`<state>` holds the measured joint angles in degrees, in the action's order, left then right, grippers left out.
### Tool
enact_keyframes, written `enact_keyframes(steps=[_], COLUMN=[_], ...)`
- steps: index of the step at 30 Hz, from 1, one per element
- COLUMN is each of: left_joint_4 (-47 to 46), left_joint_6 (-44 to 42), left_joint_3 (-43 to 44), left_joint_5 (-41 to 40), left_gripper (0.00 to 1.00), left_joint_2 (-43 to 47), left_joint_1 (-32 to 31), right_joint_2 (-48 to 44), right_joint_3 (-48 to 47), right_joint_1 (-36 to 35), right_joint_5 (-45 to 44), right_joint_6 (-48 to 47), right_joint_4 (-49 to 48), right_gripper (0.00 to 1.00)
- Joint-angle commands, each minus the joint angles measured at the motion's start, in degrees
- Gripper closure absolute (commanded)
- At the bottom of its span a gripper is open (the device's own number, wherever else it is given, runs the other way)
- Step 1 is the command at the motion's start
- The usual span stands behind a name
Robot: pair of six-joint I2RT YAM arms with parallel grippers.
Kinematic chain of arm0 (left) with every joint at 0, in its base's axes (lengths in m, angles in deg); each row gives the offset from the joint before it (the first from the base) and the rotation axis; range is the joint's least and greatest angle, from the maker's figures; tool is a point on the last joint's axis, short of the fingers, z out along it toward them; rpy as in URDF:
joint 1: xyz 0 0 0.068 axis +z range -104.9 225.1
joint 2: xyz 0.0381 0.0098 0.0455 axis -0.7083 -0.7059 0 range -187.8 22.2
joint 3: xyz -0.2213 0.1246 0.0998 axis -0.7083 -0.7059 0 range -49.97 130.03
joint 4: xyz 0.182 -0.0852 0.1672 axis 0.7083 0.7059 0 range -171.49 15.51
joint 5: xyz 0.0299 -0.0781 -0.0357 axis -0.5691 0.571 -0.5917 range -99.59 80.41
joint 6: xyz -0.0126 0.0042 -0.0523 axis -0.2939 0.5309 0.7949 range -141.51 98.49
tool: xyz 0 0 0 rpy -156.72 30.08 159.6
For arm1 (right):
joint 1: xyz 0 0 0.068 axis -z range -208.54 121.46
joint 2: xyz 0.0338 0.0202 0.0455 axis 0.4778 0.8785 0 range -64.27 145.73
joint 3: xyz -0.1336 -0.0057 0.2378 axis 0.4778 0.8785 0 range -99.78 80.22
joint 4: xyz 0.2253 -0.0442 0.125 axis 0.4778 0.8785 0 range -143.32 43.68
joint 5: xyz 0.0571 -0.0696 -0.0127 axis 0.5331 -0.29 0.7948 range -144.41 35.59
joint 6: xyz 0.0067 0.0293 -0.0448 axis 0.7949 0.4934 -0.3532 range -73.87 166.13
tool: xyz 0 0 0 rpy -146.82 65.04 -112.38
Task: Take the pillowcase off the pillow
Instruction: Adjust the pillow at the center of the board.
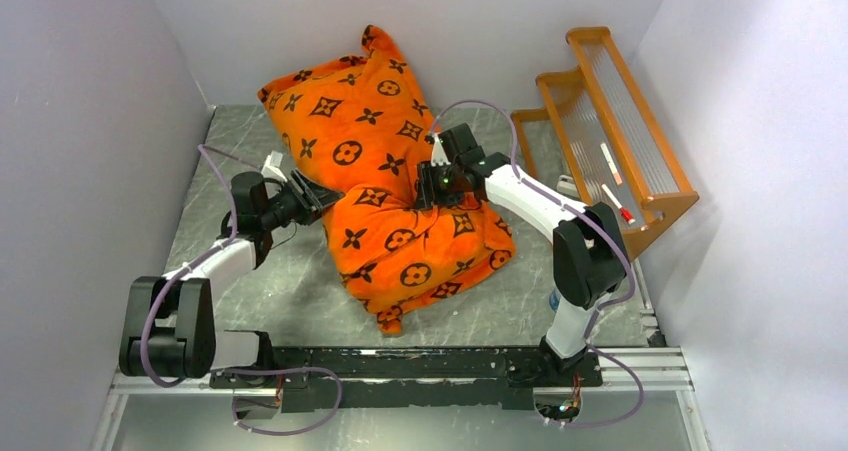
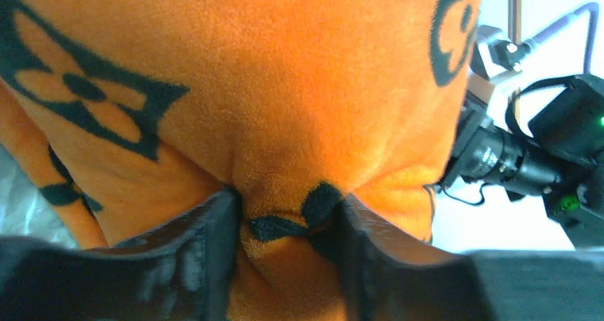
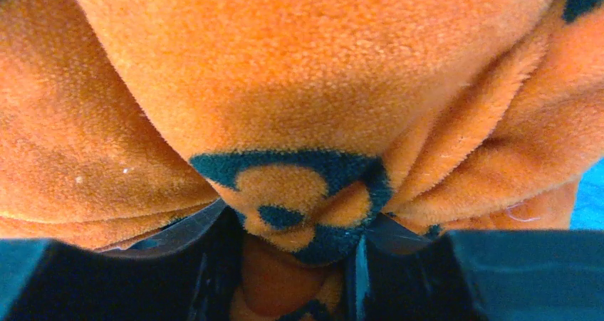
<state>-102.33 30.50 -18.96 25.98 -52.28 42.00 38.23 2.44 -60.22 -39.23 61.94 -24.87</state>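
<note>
Two pinches on pillowcase [image 1: 370, 121], lying on table [image 1: 300, 301], top against back wall [image 1: 480, 21]: left gripper [image 1: 325, 199] clenched on its left fold, right gripper [image 1: 437, 186] on its right. Hold both bites tight, draw cloth slowly toward whichever end opens; pillow hidden inside.

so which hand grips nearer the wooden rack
The right hand, pinching the orange patterned fabric pillowcase toward the wooden slatted rack; the left hand pinches the opposite edge.

Orange monogram pillowcase [image 1: 375, 161] plump, lying diagonally, pinched mid-length.
</note>
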Motion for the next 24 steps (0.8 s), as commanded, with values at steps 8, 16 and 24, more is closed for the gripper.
enact_keyframes(steps=[8, 16, 24], left_joint_4=[17.96, 33.07, 39.51], left_joint_6=[-18.72, -21.33, -19.79], left_joint_3=[18.43, 22.93, 15.1], left_joint_5=[-7.98, -19.77, -23.57], left_gripper=[0.95, 0.95, 0.95], left_joint_2=[8.55, 22.65, 30.7], left_joint_1=[-17.87, -20.36, -21.35], right_joint_2=[1.44, 0.39, 11.12], right_joint_3=[1.91, -5.17, -21.97], right_joint_1=[-1.06, -0.4, -0.43], right_joint_5=[-5.05, 5.12, 4.86], right_joint_6=[0.11, 2.42, 2.4], right_joint_4=[3.74, -2.53, 5.7], right_gripper=[0.5, 0.38, 0.33])
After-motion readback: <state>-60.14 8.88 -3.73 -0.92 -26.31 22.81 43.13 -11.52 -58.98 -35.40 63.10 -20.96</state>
